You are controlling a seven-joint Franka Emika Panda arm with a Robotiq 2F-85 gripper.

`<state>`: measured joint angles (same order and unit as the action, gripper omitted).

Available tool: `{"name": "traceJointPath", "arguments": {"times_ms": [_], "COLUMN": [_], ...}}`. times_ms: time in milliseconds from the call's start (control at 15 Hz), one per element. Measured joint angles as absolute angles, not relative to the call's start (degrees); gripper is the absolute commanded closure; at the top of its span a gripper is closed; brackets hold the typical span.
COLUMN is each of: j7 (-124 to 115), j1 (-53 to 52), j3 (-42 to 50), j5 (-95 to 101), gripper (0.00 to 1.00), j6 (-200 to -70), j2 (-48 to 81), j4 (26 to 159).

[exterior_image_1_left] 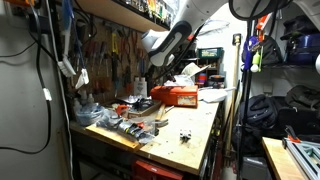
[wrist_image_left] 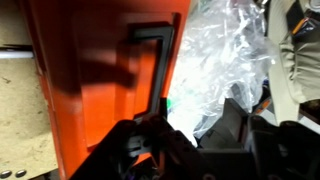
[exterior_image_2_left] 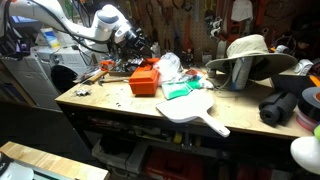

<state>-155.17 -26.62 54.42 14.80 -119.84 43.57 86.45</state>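
An orange plastic case [wrist_image_left: 100,80] with a black handle [wrist_image_left: 150,60] lies on the wooden workbench [exterior_image_1_left: 190,125]. It shows in both exterior views [exterior_image_1_left: 175,95] [exterior_image_2_left: 145,82]. A crumpled clear plastic bag [wrist_image_left: 225,60] lies against its side [exterior_image_2_left: 170,65]. My gripper [wrist_image_left: 195,128] hangs just above the edge where the case meets the bag, also seen in both exterior views [exterior_image_1_left: 160,62] [exterior_image_2_left: 140,50]. Its dark fingers are apart, with bag plastic showing between them. It holds nothing.
A white paddle-shaped board [exterior_image_2_left: 195,110] and green cloth [exterior_image_2_left: 180,90] lie near the front edge. A wide-brimmed hat [exterior_image_2_left: 250,52] sits on the bench. Loose tools and clutter [exterior_image_1_left: 125,115] cover one end. Pegboard tools [exterior_image_1_left: 110,50] hang behind. A black bag [exterior_image_1_left: 262,110] stands beside the bench.
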Motion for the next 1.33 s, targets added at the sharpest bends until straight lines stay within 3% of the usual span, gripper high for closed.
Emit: {"name": "traceJointPath", "arguments": {"times_ms": [67, 467, 1000, 1200, 1333], "j7": [-154.5, -143.5, -132.0, -128.6, -125.4], "j1": [-26.6, -31.2, -44.0, -44.8, -40.7], "j3": [53.8, 53.2, 61.4, 62.3, 58.0], "j5": [18.1, 28.3, 38.9, 45.7, 48.9], "gripper": [0.0, 0.0, 0.0, 0.0, 0.0], "j6": [-120.5, -124.9, -129.2, -130.6, -130.8], "j2": [42.3, 28.2, 6.8, -1.0, -6.2], "j4": [86.9, 99.3, 118.4, 122.5, 124.3]}}
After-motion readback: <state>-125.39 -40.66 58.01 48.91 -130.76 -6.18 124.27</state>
